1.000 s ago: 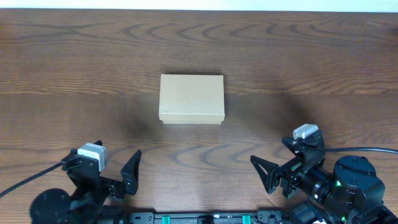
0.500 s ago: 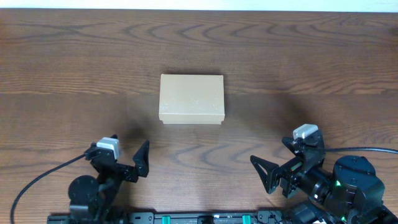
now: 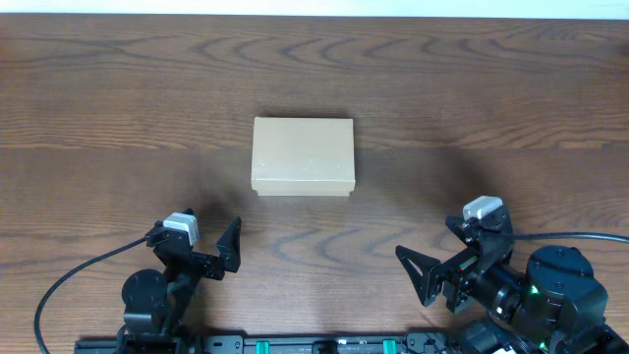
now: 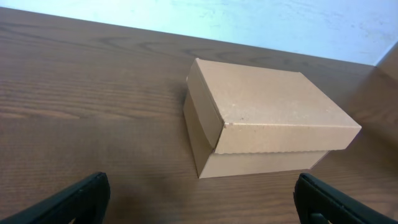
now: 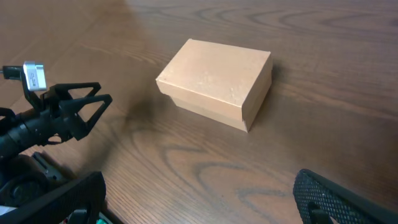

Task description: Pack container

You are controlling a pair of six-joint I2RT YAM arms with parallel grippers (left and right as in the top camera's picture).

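Observation:
The container (image 3: 303,155) is a tan cardboard box lying shut in the middle of the wooden table. It also shows in the left wrist view (image 4: 267,115) and the right wrist view (image 5: 217,81). My left gripper (image 3: 197,246) is open and empty near the front edge, left of and in front of the box, facing it (image 4: 202,202). My right gripper (image 3: 428,241) is open and empty at the front right, well apart from the box (image 5: 199,199). No pens or other items to pack are in view.
The dark wooden table (image 3: 118,98) stretches around the box on all sides. Black cables trail from both arms' wrists out to the sides. The left gripper also shows in the right wrist view (image 5: 68,112).
My left arm has swung to the right and a little toward the box, its gripper still open. The right arm and the box have not moved.

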